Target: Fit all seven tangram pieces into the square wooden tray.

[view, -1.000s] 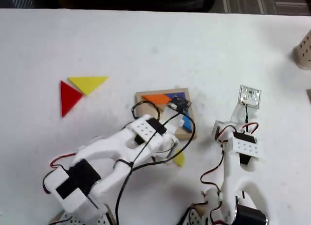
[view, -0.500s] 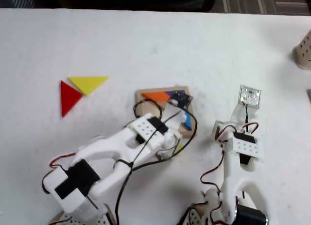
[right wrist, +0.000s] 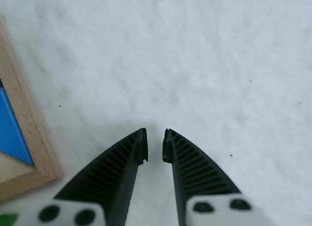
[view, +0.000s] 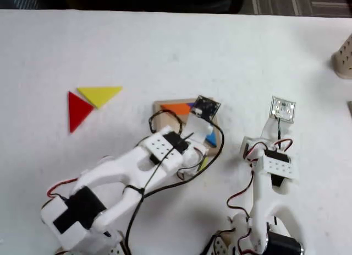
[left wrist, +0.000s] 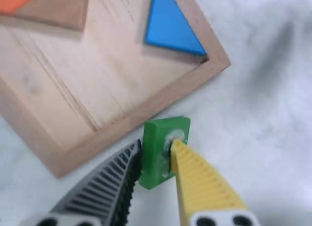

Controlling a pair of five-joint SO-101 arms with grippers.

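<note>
High view: my left arm (view: 165, 150) lies across the wooden tray (view: 160, 108), with an orange piece (view: 177, 108) and a blue triangle (view: 210, 138) inside it. A red triangle (view: 77, 109) and a yellow triangle (view: 100, 93) sit touching each other on the table (view: 165, 45), well apart from the tray. My right arm (view: 275, 167) is off to the tray's side.

Left wrist view: the left gripper (left wrist: 156, 150) is clamped on a green piece (left wrist: 165, 131), held on edge just outside the tray's rim, near the blue triangle's corner.

Right wrist view: the right gripper (right wrist: 154, 143) hangs over bare table beside the tray's corner, its 2 tips nearly together, nothing between them
</note>
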